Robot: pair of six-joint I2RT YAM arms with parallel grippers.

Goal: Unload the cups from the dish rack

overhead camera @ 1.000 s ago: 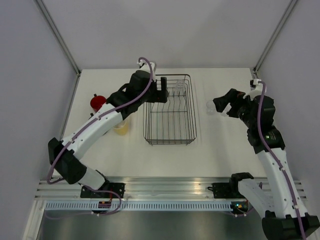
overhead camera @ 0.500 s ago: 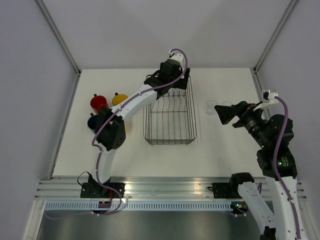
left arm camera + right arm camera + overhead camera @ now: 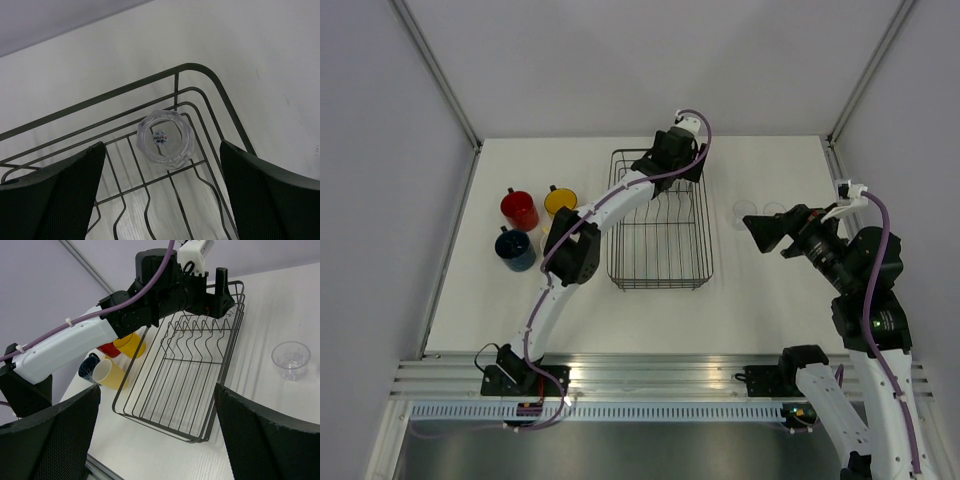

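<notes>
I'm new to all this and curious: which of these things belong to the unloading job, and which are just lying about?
Job: dark wire dish rack; clear glass tumbler inside it; two clear glass tumblers right of it; red mug; orange-yellow mug; dark blue mug; cream mug.
Just there: white table; aluminium rail.

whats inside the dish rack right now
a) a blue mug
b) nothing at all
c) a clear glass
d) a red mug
c: the left wrist view shows a clear glass standing in a corner of the dish rack, while the red mug and the blue mug stand on the table to the rack's left.
</notes>
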